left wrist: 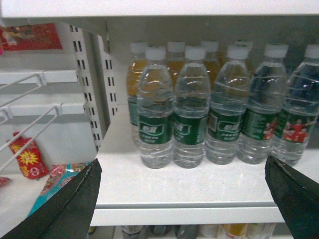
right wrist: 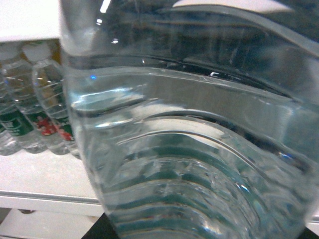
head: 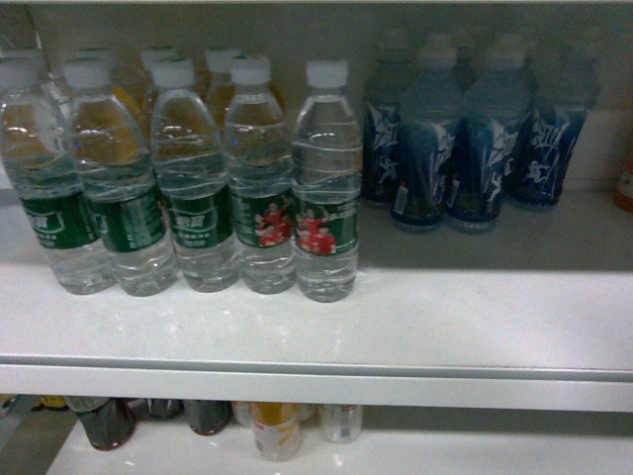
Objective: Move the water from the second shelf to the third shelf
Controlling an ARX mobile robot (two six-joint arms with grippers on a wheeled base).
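Observation:
One clear ribbed water bottle [right wrist: 199, 149] fills the right wrist view, right against the camera and in front of the shelf. My right gripper holds it, and only a dark bit of one finger [right wrist: 101, 231] shows under it. A row of water bottles [head: 326, 178] with white caps and green labels stands on the white shelf [head: 316, 336]. The two rightmost ones show red-shirted figures. My left gripper [left wrist: 182, 172] is open wide in front of the shelf edge, facing that row [left wrist: 189, 109], with nothing between its fingers. Neither gripper shows in the head view.
Blue-labelled drink bottles [head: 465, 148] stand to the right of the water. Yellowish bottles [left wrist: 134, 74] stand behind the row. Dark bottles [head: 104, 421] and pale ones [head: 275, 430] are on the shelf below. Wire racks [left wrist: 30, 79] and red snack packs [left wrist: 27, 159] lie to the left.

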